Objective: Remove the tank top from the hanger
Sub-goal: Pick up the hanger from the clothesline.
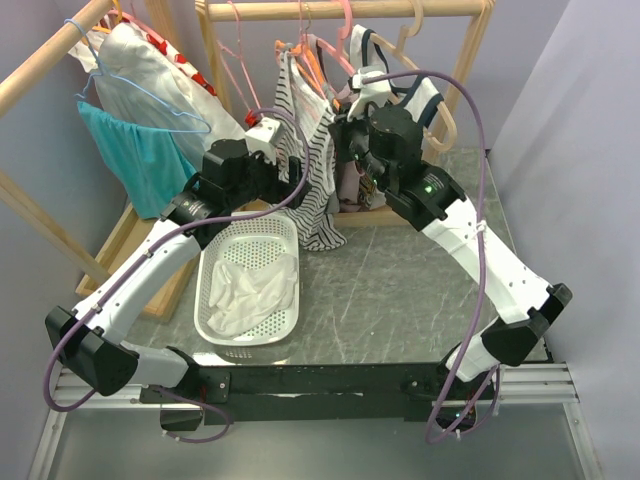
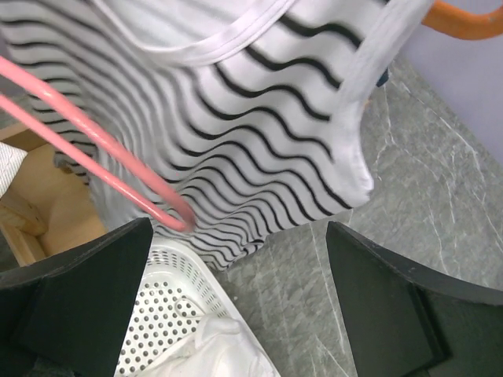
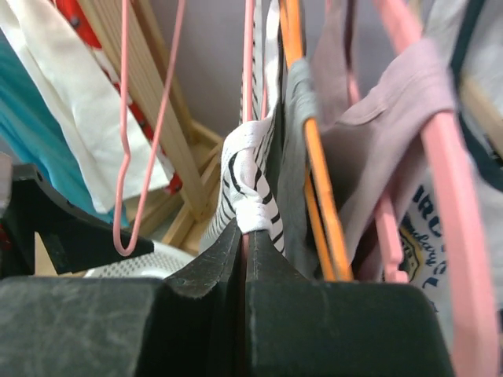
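The tank top [image 1: 318, 195] hangs at upper centre from the rail [image 1: 270, 10] along the top of the frame, among other hung garments. Below and left of it, the basket [image 1: 250, 238] sits on the table [image 1: 410, 290] with a cloth [image 1: 250, 290] inside. The left gripper [image 2: 237, 226] is just left of the tank top. The right gripper [image 3: 242, 239] pinches its strap at upper right. A second rail [image 1: 50, 62] crosses the upper left corner.
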Available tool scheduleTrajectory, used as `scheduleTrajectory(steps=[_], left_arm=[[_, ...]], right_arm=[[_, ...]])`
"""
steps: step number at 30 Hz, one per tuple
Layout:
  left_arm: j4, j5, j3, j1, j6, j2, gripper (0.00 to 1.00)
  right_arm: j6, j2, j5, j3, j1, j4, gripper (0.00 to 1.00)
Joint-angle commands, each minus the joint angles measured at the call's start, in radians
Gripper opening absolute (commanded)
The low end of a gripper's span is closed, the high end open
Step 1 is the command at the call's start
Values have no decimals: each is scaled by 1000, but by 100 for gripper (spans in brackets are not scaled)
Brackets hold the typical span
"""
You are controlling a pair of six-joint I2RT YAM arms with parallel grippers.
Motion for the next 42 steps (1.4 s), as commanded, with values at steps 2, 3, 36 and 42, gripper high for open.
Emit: scheduleTrajectory(steps=[2, 3, 36, 42], left_arm=[[-3, -25, 6, -1, -10, -7, 99], [-4, -29, 3, -3, -10, -11, 99], [143, -54, -71, -6, -73, -180, 100], [152, 10, -7, -6, -75, -139, 99]], right_arm=[[-41, -59, 96, -6, 35, 133, 0], [-43, -64, 93, -15, 40, 132, 0], [219, -722, -228, -362, 55, -275, 0], [238, -799, -125, -370, 55, -398, 0]])
